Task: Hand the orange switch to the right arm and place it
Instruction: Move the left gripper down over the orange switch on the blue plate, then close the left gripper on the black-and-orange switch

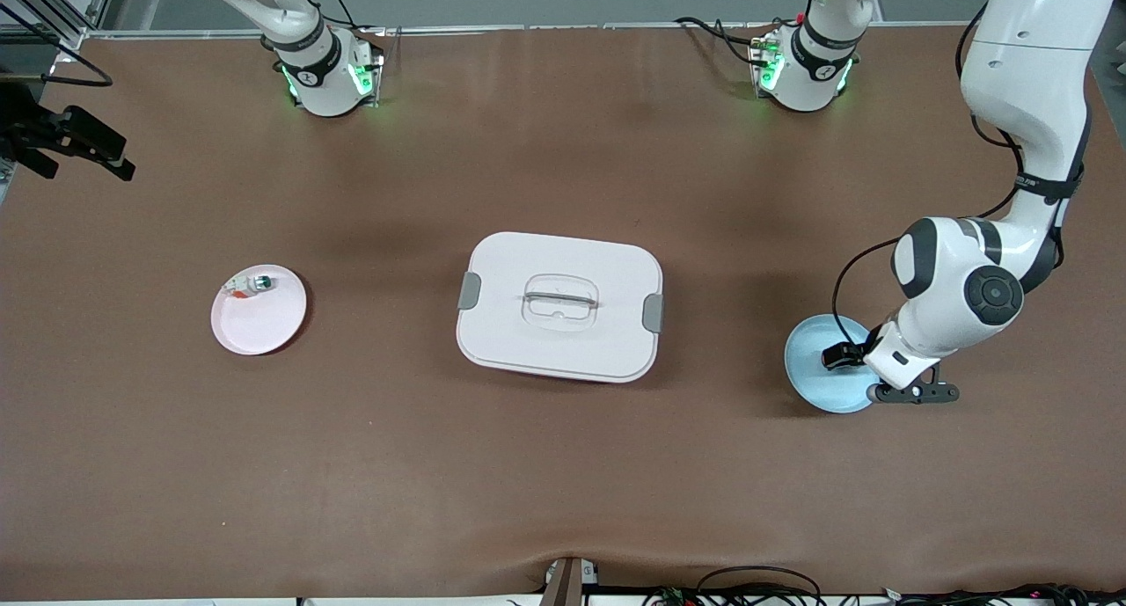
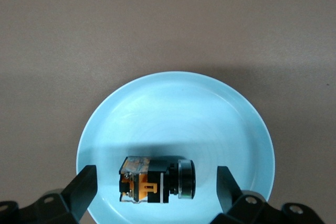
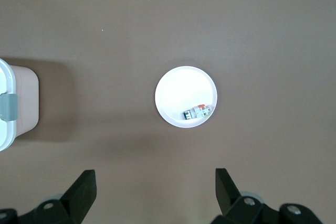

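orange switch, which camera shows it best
The left wrist view: the orange switch lies on its side on the blue plate, between the open fingers of the left gripper. The front view hides it under the left arm. The right wrist view shows the white plate with a different small part.

Two Franka arms, each with glossy white rounded shells and dark grey to black bands at the joints. Both bases carry a black ring with a small white mark and glow green at their sides; black cables run to them, and red and green connectors show at the left arm's base. The left arm (image 1: 1012, 149) has a thin black cable looping along its forearm, a round dark grey cap on its wrist joint, and small dark screw holes. The left gripper (image 2: 156, 190) and right gripper (image 3: 156, 190) have black, wedge-shaped fingers on black bodies with round screw holes.
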Motion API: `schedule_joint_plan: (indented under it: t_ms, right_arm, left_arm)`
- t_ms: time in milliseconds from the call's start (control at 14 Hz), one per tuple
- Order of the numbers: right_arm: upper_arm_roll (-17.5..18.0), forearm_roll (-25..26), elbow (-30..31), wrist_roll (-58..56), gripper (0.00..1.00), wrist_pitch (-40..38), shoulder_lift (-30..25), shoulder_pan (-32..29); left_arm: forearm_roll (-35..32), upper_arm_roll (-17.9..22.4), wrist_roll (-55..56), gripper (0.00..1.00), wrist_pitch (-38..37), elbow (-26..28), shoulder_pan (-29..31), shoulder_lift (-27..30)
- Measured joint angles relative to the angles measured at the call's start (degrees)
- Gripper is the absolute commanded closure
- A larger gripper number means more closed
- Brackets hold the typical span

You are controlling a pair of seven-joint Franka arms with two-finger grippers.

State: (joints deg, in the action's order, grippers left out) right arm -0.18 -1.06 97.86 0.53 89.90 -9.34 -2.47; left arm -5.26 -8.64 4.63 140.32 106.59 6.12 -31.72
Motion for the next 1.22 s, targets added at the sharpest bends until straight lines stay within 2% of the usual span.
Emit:
schedule_joint_plan:
  t_ms: [573,1217]
  right_arm:
    - [-0.7,-1.7,0.8,0.0,0.0,-1.1,0.0,0.0]
    - [-0.7,-1.9,0.8,0.0,0.0,-2.3,0.0,0.0]
  left_arm:
    - [0.0,0.0,0.0,0.0,0.7,0.0,0.9,-2.7]
    - [0.0,-0.2,-0.1,0.0,0.8,0.4,0.8,-3.0]
